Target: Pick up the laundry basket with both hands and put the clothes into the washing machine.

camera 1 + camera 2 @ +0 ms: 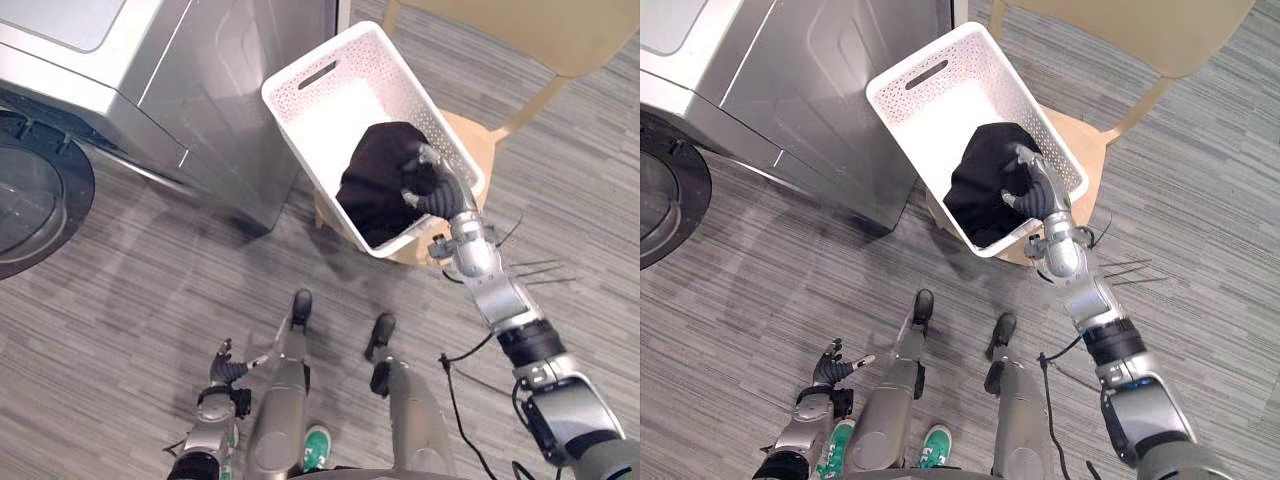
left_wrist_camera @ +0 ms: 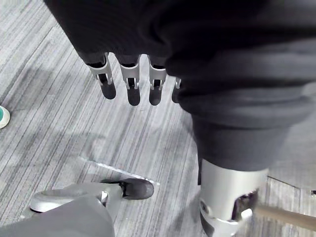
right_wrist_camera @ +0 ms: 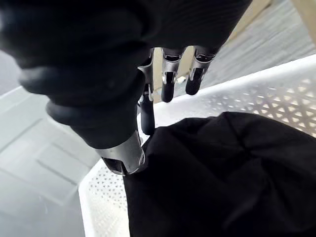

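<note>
A white perforated laundry basket [image 1: 340,110] sits tilted on a wooden chair [image 1: 482,140], with a handle slot at its far end. A heap of black clothes [image 1: 375,185] lies in its near end. My right hand [image 1: 432,190] is inside the basket at the near rim, over the black clothes [image 3: 222,173]. Its fingers [image 3: 168,84] are relaxed and open, and the thumb [image 3: 146,116] touches the cloth. My left hand [image 1: 225,370] hangs low beside my body, far from the basket, with its fingers [image 2: 129,81] straight and nothing in them.
The silver washing machine [image 1: 200,90] stands left of the basket, and its round door [image 1: 35,200] hangs open at the far left. The chair's pale backrest [image 1: 540,30] rises behind the basket. Grey striped carpet [image 1: 130,300] lies between me and the machine.
</note>
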